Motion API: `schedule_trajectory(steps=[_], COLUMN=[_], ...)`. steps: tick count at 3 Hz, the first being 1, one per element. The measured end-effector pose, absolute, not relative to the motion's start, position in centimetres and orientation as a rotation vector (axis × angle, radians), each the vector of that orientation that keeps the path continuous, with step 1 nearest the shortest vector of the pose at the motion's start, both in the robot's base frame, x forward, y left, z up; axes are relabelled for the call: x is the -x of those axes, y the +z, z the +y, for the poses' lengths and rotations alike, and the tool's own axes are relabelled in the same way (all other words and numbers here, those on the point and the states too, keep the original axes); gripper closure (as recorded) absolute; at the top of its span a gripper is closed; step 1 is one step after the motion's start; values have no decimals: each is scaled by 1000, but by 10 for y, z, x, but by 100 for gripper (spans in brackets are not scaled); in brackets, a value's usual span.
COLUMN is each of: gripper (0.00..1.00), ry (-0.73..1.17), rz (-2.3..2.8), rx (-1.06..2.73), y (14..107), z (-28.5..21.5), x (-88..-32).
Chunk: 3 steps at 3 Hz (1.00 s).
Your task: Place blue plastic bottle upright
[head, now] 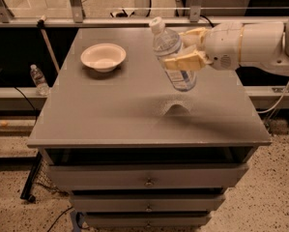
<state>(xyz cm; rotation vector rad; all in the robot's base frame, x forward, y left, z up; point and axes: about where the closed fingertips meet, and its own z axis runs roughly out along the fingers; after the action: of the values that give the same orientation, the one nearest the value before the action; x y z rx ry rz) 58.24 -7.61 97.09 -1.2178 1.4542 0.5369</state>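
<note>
The blue plastic bottle (172, 53) is a clear water bottle with a white cap and a blue-and-white label. It hangs above the right middle of the grey table (110, 115), tilted only slightly, cap up and to the left. My gripper (186, 48) comes in from the right and is shut on the bottle's body, one beige finger (183, 62) across its front. The bottle's base is a little above the tabletop.
A cream bowl (103, 57) sits at the table's back left. A smaller clear bottle (38, 79) stands on a ledge to the left of the table. Drawers (146, 177) run below the top. A rail runs behind the table.
</note>
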Motion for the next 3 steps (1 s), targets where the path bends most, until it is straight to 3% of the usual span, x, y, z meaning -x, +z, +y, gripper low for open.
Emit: schedule_trajectory(steps=[1,3], gripper=[100,100], ry=[616,592], rz=[1417,1385], rx=[1072,921], y=[978,965], z=[-81,-93], x=[-585,-589])
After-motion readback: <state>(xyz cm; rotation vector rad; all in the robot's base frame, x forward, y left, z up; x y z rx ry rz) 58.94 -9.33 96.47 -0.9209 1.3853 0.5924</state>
